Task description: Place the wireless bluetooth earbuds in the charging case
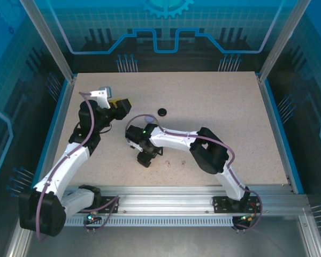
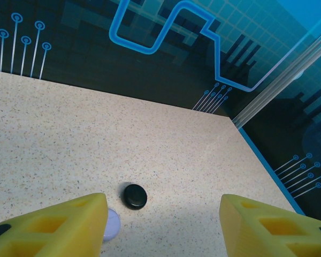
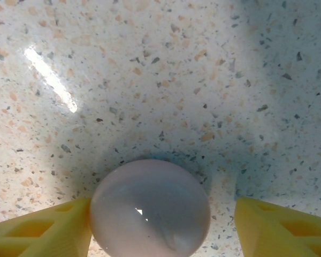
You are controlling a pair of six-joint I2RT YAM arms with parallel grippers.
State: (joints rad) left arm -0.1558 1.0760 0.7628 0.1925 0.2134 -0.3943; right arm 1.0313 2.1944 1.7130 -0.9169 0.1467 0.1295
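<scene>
A pale pinkish round charging case (image 3: 150, 209), lid shut, lies on the speckled table between the fingers of my right gripper (image 3: 163, 206). The left finger (image 3: 48, 230) is against it and the right finger (image 3: 278, 227) stands apart, so the gripper is open. In the top view that gripper (image 1: 144, 159) points down at mid table. My left gripper (image 2: 163, 201) hovers open and holds nothing. Ahead of it lie a black round case (image 2: 134, 196) and a lavender case (image 2: 110, 225) half hidden by its left finger. Two tiny specks (image 1: 168, 162) beside the right gripper are too small to tell as earbuds.
The black case (image 1: 162, 111) sits beside the lavender case toward the back middle of the table. The left gripper (image 1: 116, 104) is at the back left. Blue rails and transparent walls (image 1: 270, 123) enclose the tabletop. The right arm's elbow (image 1: 208, 155) lies across the middle front.
</scene>
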